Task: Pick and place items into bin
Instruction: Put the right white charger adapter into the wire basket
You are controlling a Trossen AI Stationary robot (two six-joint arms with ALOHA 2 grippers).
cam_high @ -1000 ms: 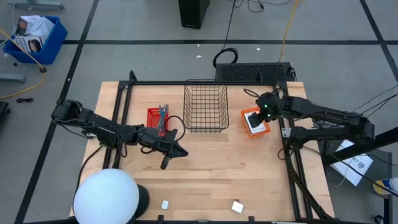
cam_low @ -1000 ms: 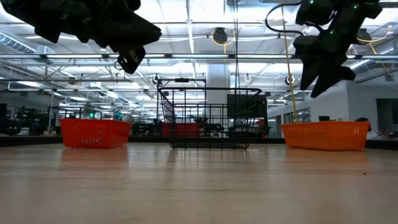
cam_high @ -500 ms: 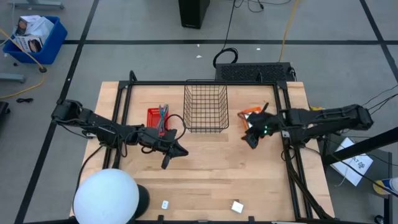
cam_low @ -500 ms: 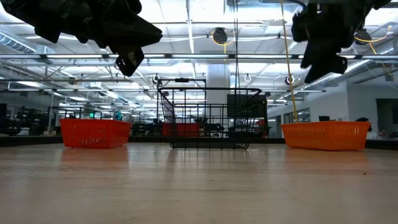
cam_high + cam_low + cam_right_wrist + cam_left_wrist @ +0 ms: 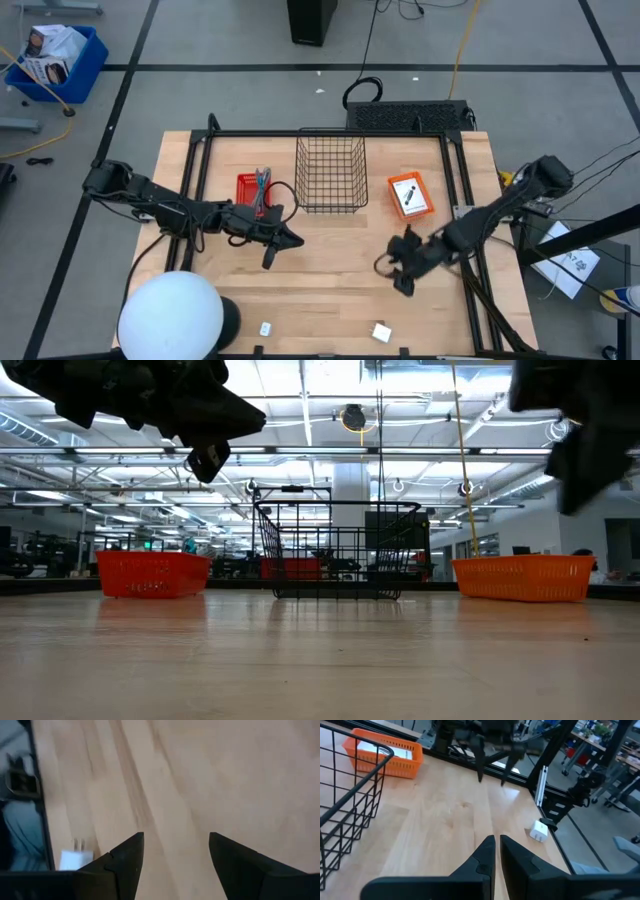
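Over the front part of the wooden table [image 5: 330, 270], on its right side, the right gripper [image 5: 403, 283] hangs above bare wood with its fingers well spread and nothing between them; the right wrist view shows only table grain in the gap. It seems to be heading for the small white block [image 5: 381, 332] that lies near the front edge, and the open fingers fit that aim, since they must pass on both sides of the block before they can close. A second tiny white block [image 5: 266, 328] lies further to the left along the same edge, apart from the first. The left gripper [image 5: 269, 260] waits in the air above the table, in front of the small red tray [image 5: 244, 184], with its fingers almost together and holding nothing. The black wire basket [image 5: 331, 174] stands at the back in the middle, probably placed there so that both arms can reach it, and I can see nothing inside it. To its right the orange tray [image 5: 394, 187] holds a white card [image 5: 409, 198] with dark print.
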